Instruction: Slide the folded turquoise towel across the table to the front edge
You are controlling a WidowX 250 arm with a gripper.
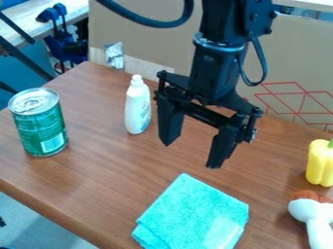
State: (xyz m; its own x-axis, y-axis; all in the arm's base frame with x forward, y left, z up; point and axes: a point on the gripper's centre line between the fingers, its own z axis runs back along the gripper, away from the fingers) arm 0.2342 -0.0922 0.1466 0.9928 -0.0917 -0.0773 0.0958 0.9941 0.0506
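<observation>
Cloth (194, 211) at six o'clock from the pincer (191, 154), whose fingers stand apart, looks light and limp, best pinched at its twelve-o'clock corner.

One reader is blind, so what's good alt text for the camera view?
Open black two-finger end effector over a brown wooden table, near a folded turquoise cloth. Picture left: green metal can, white plastic bottle. Picture right: yellow toy pepper, brown-and-white toy.
</observation>
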